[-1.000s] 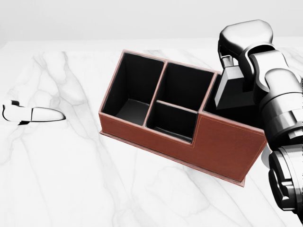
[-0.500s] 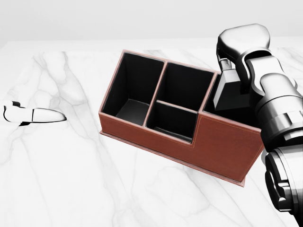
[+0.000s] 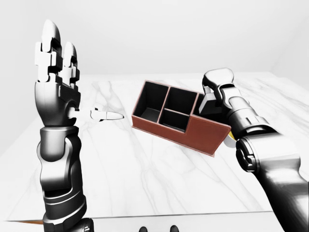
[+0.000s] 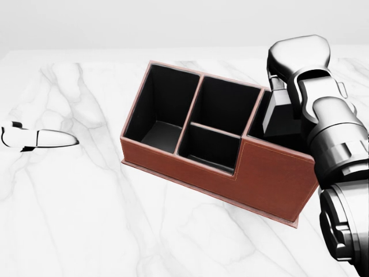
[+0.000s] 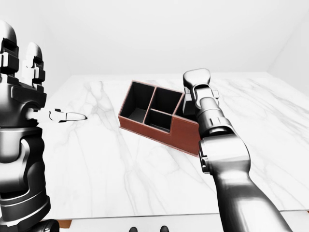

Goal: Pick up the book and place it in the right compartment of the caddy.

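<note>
Since a second ago the right hand has shifted slightly, edging rightward in the head view, and it hangs over the right compartment of the reddish-brown leather caddy with black-lined compartments. A flat dark grey book stands nearly upright under that hand, its lower part inside the right compartment; whether the fingers are closed on it cannot be told, since the hand's back hides them. The caddy sits on the white marble table. Raised at the left of the left-eye view, the left hand points its fingers straight up, spread apart, holding nothing. Its thumb is held out over the table, well apart from the caddy.
</note>
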You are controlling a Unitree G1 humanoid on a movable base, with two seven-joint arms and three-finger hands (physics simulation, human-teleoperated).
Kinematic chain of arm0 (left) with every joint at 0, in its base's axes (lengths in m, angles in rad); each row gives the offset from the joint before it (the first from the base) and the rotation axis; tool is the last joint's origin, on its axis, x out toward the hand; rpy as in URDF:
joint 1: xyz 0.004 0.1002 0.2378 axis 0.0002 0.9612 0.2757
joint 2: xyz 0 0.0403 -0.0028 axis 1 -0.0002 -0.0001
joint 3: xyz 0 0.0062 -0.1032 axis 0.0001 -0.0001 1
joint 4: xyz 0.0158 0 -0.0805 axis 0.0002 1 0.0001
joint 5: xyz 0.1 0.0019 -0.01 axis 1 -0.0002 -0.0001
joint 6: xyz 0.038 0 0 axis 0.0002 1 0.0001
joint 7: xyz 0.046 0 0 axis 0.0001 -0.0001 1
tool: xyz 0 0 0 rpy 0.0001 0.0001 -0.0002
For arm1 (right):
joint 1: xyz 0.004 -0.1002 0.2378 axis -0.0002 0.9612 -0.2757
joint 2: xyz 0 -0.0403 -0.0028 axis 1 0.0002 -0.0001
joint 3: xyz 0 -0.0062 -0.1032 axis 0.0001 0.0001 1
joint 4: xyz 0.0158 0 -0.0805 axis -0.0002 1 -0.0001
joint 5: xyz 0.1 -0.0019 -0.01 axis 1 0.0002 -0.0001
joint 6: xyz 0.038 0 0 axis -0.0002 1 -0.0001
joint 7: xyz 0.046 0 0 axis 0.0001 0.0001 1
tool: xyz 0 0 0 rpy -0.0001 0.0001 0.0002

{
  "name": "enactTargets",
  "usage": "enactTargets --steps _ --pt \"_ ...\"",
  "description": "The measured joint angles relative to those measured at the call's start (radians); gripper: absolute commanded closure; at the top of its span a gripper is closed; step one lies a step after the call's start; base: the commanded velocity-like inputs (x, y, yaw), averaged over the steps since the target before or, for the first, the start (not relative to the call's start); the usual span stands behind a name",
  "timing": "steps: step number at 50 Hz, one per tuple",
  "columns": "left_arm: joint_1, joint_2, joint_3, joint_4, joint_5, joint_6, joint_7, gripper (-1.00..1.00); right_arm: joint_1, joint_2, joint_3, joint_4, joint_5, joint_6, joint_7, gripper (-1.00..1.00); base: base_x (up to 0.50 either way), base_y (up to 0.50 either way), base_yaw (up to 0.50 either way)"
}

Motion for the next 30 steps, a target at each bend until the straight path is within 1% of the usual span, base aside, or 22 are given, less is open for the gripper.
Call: enactTargets --steps 14,30 --pt "-0.003 0.003 0.001 0.003 -0.002 0.000 0.006 -1.00 0.018 0.015 -0.016 0.011 0.005 0.037 -0.013 1.00 0.00 0.00 0.00" --pt "-0.006 0.005 0.002 0.007 -0.003 0.000 0.009 -1.00 0.032 0.022 -0.031 0.018 0.009 0.068 -0.023 1.00 0.00 0.00 0.00"
